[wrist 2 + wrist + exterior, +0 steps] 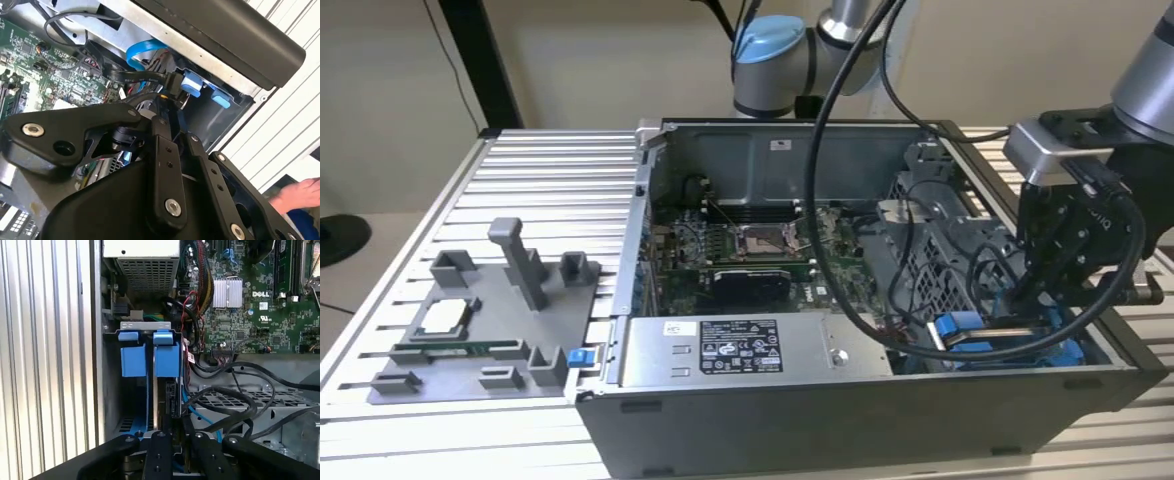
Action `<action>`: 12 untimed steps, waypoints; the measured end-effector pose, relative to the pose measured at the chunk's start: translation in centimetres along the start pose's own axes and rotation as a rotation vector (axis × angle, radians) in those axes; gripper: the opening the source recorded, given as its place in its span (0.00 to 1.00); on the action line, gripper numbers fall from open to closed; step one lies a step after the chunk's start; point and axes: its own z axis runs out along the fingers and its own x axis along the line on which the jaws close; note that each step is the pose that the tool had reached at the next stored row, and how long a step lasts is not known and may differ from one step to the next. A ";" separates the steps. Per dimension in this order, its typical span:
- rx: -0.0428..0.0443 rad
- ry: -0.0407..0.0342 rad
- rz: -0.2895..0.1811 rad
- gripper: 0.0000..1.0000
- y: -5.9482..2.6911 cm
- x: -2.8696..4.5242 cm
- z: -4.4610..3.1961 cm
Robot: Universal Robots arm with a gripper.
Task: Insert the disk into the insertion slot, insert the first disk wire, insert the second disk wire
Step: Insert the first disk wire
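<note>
from my console i see the black robot gripper hanging low in the corner of the open grey metal computer case at the exterior view's right, just above the insertion slot, a bay of grey metal with bright blue plastic rails. the disk, a flat drive clipped in a bright blue plastic frame, sits edge-on inside that bay, beside the green motherboard. in the second wrist view the gripper is close to a black wire plug and a light blue flat cable; i cannot tell whether it is spread or pinching anything. a person's hand shows beside the slatted aluminium table, outside the case.
</note>
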 end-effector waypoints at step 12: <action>-0.0100 0.0138 0.065 0.00 -0.49 -0.14 0.03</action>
